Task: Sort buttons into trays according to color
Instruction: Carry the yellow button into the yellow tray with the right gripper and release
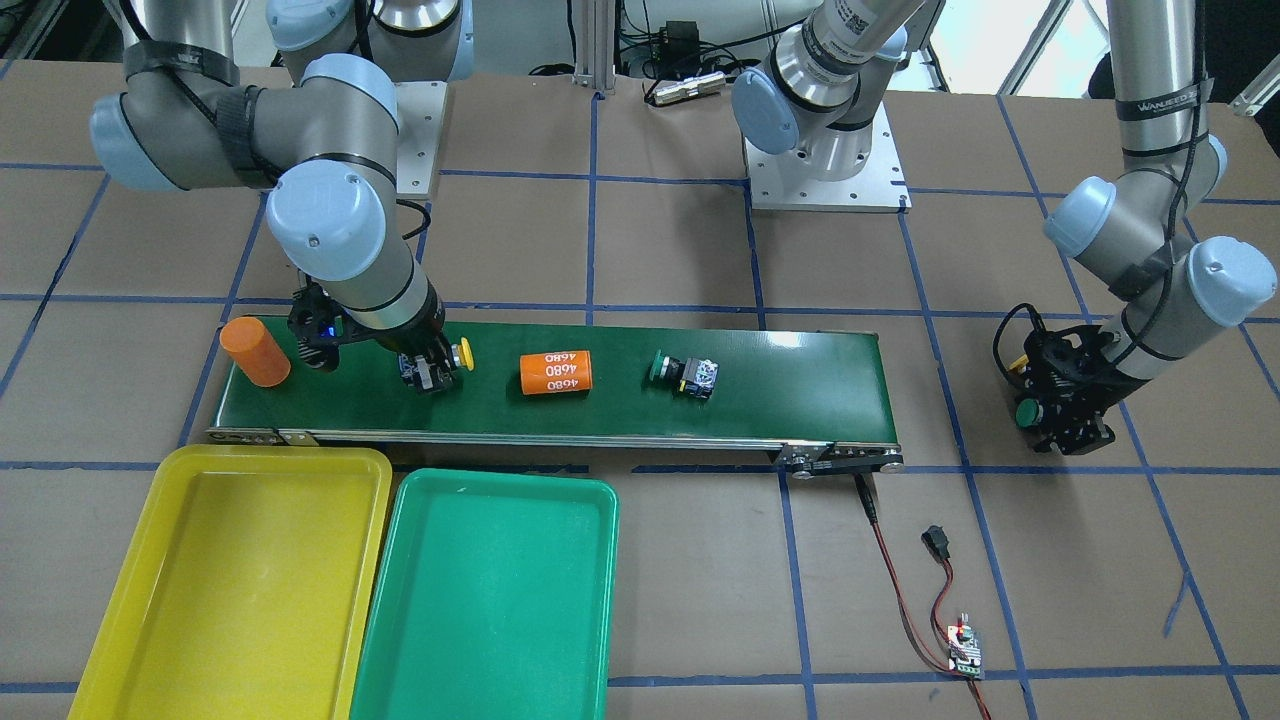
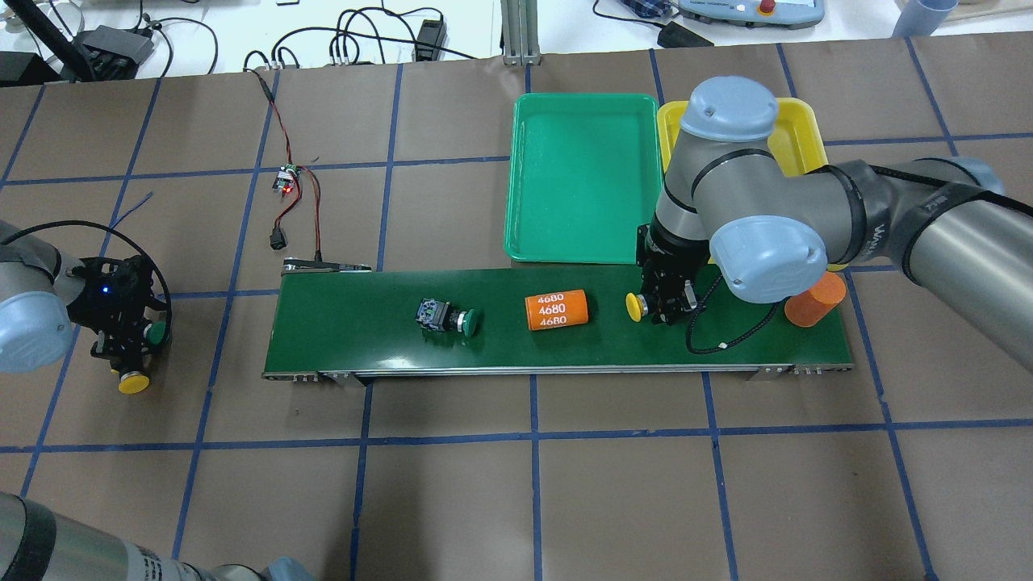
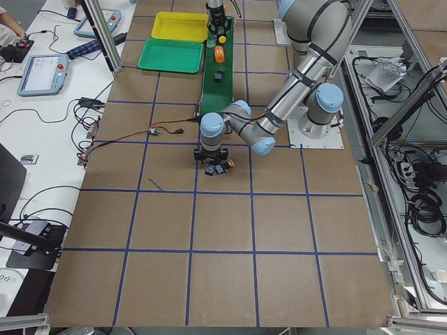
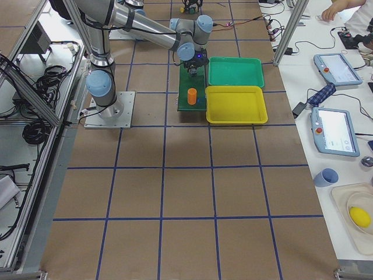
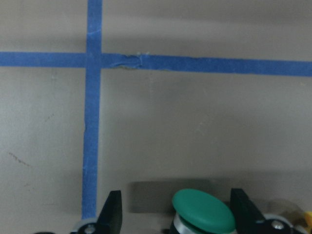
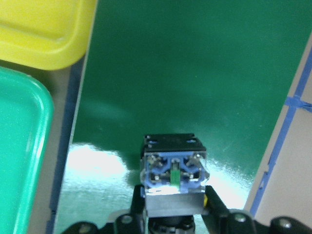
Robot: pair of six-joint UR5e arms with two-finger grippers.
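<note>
Jaws of the downturned right gripper (image 2: 666, 311) clamp a yellow button (image 2: 636, 306); the left gripper (image 5: 176, 212) straddles a green button (image 5: 204, 210), grip unclear.

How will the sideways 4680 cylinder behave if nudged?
The 4680 cylinder lies on its round side, lengthwise on the glossy belt, so it would probably roll across it toward an edge. It looks rigid; a pinch on the curved wall could slip.

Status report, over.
Right claw shut on yellow button, on belt. Left claw open around green button, off belt. Orange cylinder nearby on belt.
</note>
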